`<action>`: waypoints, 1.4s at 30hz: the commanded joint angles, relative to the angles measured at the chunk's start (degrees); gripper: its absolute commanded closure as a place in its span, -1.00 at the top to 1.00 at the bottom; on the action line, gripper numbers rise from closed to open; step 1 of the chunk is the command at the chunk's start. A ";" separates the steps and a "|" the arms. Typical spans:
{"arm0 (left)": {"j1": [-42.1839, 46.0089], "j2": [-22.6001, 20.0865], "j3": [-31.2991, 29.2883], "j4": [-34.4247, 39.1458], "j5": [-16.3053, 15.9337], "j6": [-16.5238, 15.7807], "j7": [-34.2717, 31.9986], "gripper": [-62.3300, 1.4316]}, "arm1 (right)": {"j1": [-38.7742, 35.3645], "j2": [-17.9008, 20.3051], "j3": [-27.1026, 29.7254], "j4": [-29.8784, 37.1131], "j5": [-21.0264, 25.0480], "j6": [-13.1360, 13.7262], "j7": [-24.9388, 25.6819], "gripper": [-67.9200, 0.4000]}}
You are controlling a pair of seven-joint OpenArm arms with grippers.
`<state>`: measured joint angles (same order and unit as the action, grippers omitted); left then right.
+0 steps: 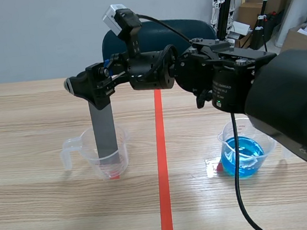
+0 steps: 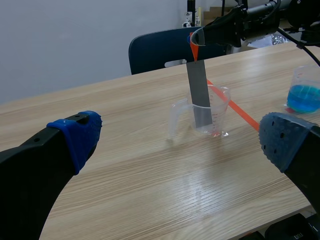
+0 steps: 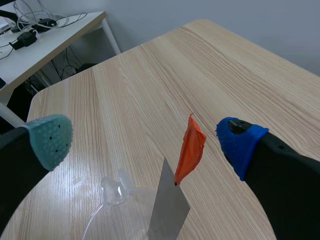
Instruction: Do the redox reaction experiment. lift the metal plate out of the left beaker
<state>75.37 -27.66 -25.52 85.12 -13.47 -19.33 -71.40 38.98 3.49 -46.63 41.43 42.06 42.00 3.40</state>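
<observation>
From my station I see the metal plate [image 1: 104,129] standing upright in the left beaker [image 1: 87,156], a clear plastic one with a handle. Its lower end sits at the bottom and its upper half rises well above the rim. A crumpled orange tag [image 3: 190,150] sticks up from the plate's top edge. The right gripper [image 3: 142,136] has reached across the orange-red tape line [image 1: 162,164] and sits at the top of the plate. Its jaws are apart, one on each side of the tag, and in my right wrist view neither pad presses on the plate. The left gripper [image 2: 182,137] hangs over bare bench [image 1: 43,216] with its jaws wide apart, well short of the left beaker. The right beaker [image 1: 241,155] holds blue liquid and stands on the other side of the tape line, well apart from the left one.
</observation>
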 commanded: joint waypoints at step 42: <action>0.07 0.17 0.26 0.70 -0.39 0.07 1.57 1.00 | 0.66 -0.31 0.02 1.90 -6.75 0.72 1.01 -0.98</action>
<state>75.37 -27.66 -25.52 85.12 -13.47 -19.33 -69.01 39.05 3.49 -46.59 42.13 36.34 41.82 4.84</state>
